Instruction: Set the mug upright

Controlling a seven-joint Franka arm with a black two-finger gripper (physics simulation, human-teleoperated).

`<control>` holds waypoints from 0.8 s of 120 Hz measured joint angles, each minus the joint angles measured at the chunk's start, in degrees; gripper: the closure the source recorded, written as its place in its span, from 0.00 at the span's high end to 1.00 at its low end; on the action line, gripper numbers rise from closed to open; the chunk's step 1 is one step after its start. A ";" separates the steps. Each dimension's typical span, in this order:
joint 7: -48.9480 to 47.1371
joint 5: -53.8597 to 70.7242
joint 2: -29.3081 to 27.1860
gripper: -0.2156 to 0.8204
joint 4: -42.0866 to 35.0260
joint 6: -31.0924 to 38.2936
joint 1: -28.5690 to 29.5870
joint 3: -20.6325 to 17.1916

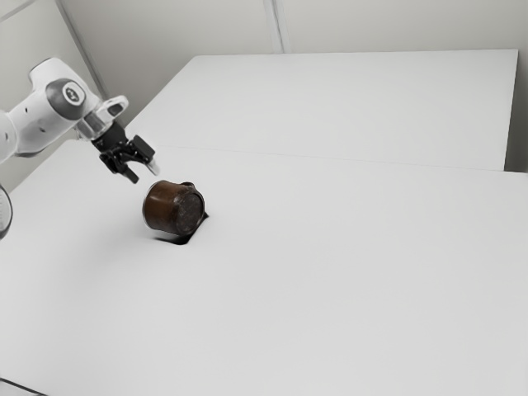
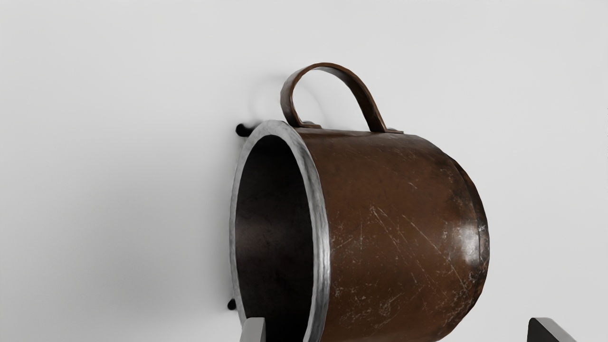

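In the exterior view the gripper (image 1: 143,173) hangs above the table, just up and to the exterior view's left of the brown mug (image 1: 173,208), with a gap to it. The mug lies on its side, its base turned toward the exterior view's right. Seen from the wrist, the gripper (image 2: 396,330) has its fingertips wide apart, one by the rim and the other past the base of the mug (image 2: 394,228). The silver rim, dark inside and looped handle are visible. Nothing is held.
The mug lies on a large white table (image 1: 346,272), with dark shadow patches beside and beneath it. A second white surface (image 1: 355,99) stands behind, near pale walls. A dark cable (image 1: 23,387) crosses the exterior view's lower left corner.
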 joint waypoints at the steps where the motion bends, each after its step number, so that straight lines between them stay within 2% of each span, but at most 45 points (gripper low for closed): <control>1: 0.40 -0.24 0.23 0.79 0.16 0.05 0.11 0.00; 52: 18.48 -8.58 8.77 0.79 5.13 0.36 3.68 0.33; 77: 23.32 -11.07 10.87 0.79 5.78 -0.65 4.68 0.35; 96: 24.18 -14.17 11.31 0.79 5.69 -4.40 5.27 0.49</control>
